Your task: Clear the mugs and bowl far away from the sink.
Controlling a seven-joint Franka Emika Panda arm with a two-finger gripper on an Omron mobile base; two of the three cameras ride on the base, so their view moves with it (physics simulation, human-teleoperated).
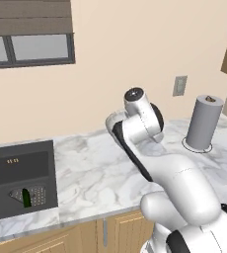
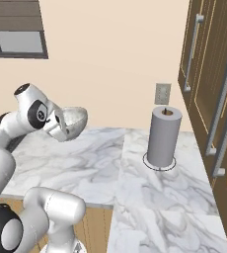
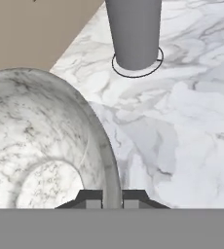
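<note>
The speckled grey-white bowl [image 2: 75, 117] hangs in the air above the marble counter, tilted on its side. My gripper [image 2: 61, 126] is shut on its rim. In the hand view the bowl [image 3: 41, 146] takes up the left half, and its rim runs down between my two dark fingertips [image 3: 92, 198]; the gripper [image 3: 112, 199] pinches that edge. The dark grey sink [image 1: 17, 170] lies far to the left, with a wire rack and a small green object [image 1: 26, 197] in it. The two mugs are out of view.
A grey paper-towel roll [image 2: 163, 136] stands upright on the counter near the back wall, also seen ahead of the hand as the roll [image 3: 133, 31]. Tall brown cabinets [image 2: 214, 99] close off the right side. Bare marble counter [image 2: 86, 163] spreads below the bowl.
</note>
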